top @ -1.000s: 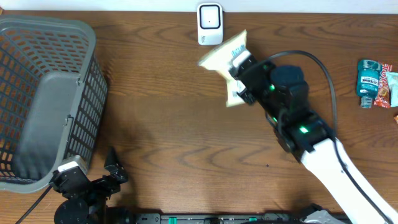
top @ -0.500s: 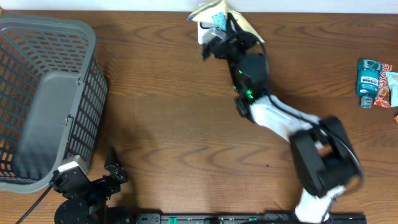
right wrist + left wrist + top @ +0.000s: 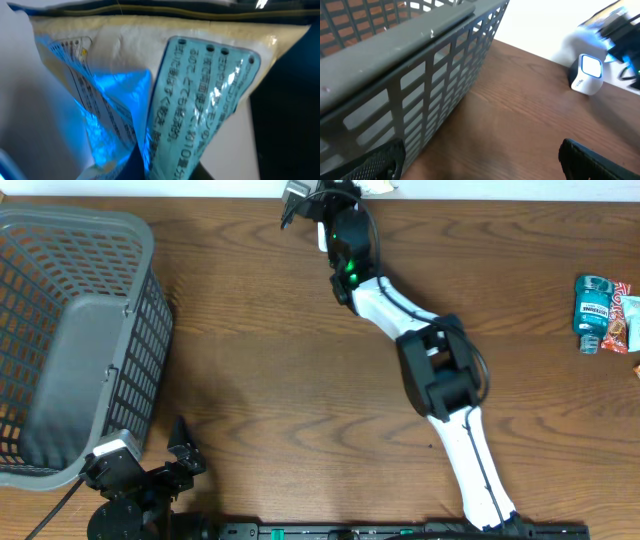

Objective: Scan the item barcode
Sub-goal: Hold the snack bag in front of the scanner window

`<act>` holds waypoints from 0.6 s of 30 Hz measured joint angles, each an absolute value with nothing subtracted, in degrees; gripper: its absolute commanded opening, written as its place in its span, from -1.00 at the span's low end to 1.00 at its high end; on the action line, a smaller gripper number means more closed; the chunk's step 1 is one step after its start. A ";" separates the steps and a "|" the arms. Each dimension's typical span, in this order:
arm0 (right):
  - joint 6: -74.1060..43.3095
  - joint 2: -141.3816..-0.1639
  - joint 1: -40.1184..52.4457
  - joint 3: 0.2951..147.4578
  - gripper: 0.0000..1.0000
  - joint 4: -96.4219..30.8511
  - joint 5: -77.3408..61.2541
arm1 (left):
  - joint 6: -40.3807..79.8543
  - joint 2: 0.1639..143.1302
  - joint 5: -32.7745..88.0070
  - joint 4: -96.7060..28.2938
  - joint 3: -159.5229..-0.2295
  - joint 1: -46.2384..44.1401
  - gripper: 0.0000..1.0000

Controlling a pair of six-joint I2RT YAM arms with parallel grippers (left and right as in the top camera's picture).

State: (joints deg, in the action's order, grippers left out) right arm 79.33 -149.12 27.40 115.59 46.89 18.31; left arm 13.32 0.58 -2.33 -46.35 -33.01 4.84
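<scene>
Two arms on this rig, but only the right one was busy. Its hand point(image 3: 318, 200) was clamped on the packet point(image 3: 165, 100), held out at the far edge of the worktop point(image 3: 260, 360), right over the little white scanner point(image 3: 588, 75). Blue light was washing across the packet's printed side, so I'd call this the scanning step itself. Couldn't spot the barcode though. Next move probably calls for a small tilt or turn until the code faces the scanner window. Left hand point(image 3: 480, 150) sat wide open beside the basket point(image 3: 420, 65), holding nothing.
</scene>
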 measured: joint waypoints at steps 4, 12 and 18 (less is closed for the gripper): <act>83.37 -154.26 28.16 117.60 -0.97 45.21 19.09 | 13.32 0.58 -2.35 -46.30 -33.01 4.84 0.96; 85.12 -155.09 30.76 118.15 -0.98 40.97 20.95 | 13.32 0.58 -2.35 -46.30 -33.01 4.84 0.96; 84.12 -152.22 30.89 118.43 -0.98 29.34 25.39 | 13.32 0.58 -2.35 -46.28 -33.01 4.84 0.96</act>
State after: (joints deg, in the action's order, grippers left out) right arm 84.12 -152.22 30.89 118.43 29.34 25.39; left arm 13.32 0.58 -2.35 -46.28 -33.01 4.84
